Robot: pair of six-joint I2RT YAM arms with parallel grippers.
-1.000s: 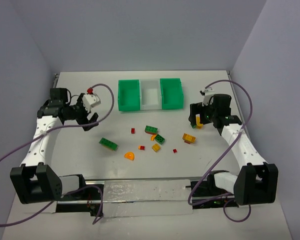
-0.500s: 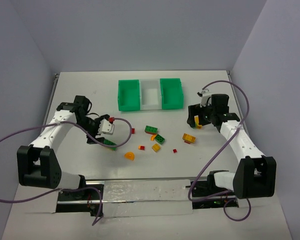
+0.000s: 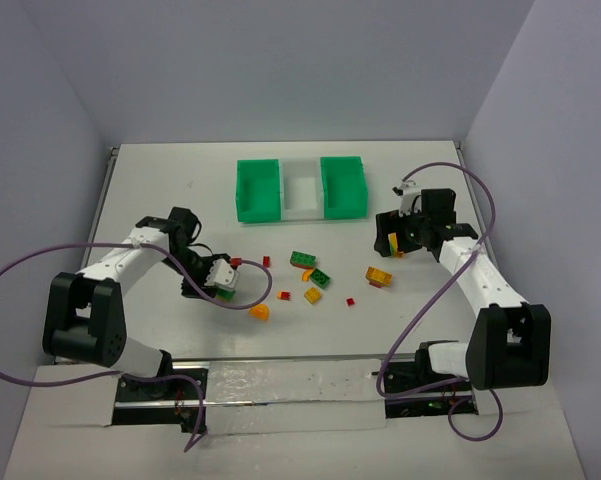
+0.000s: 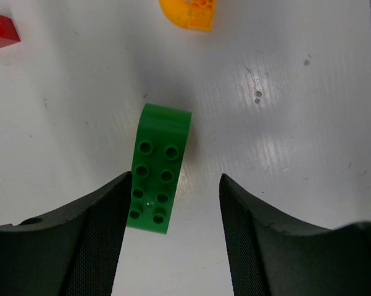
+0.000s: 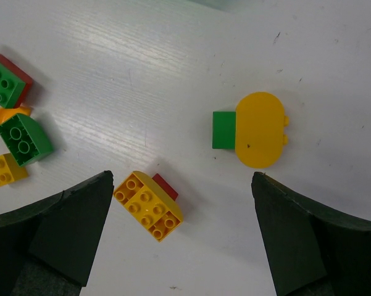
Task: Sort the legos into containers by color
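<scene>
Green brick (image 4: 159, 169) between spread left fingers (image 4: 99, 240) | right fingers (image 5: 68, 228) spread wide above yellow brick (image 5: 148, 206)

Two green bins (image 3: 259, 213) and one white bin (image 3: 301, 212) stand joined. Three green bricks (image 4: 158, 168): one between the fingers (image 4: 99, 234) of the left claw (image 4: 176, 182), two well apart from it. Three red bits (image 3: 266, 261), two yellow bricks (image 3: 378, 273), one orange half-disc (image 3: 260, 311).

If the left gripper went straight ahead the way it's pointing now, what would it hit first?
Most likely the green studded brick. It lies flat between the open fingers of the left gripper, which points down at the table. The fingers might straddle the brick and touch the table instead, but the depth is hard to judge.
</scene>
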